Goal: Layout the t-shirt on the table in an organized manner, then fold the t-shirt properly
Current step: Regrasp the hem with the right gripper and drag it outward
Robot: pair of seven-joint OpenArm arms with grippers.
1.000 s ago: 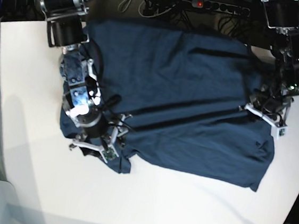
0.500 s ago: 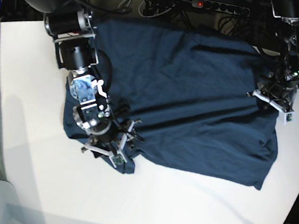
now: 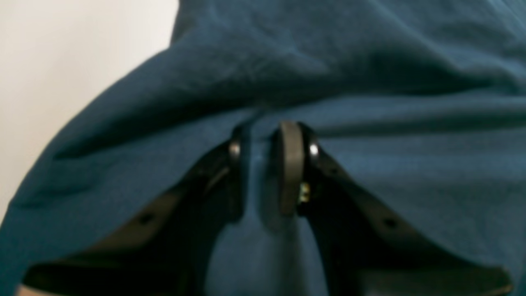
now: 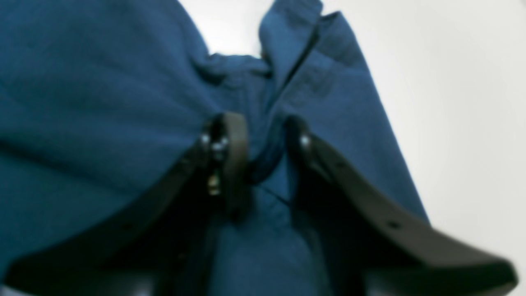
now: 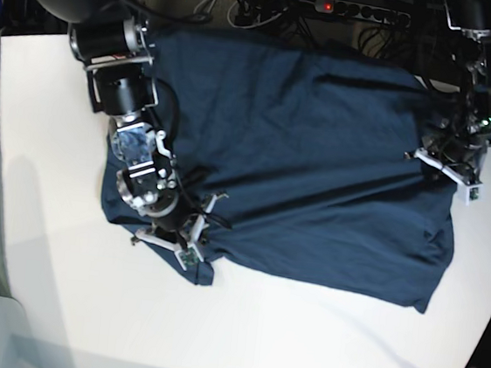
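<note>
White table (image 5: pixel 52 102) under us, the navy t-shirt (image 5: pixel 301 155) spread wrinkled across its far side.
Our left gripper (image 3: pixel 267 168) pinches a narrow fold and our right gripper is closing around another; we judge uneven pulling could slip cloth or bunch it.

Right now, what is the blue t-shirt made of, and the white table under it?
The t-shirt looks like soft knit cloth, probably cotton: matte navy, sagging into creases and bunching where the right gripper is closing on it and the left gripper pinches it. The table seems a hard, smooth board with a matte white coating, since it shows soft shadows and no glare; its core is hidden.
</note>
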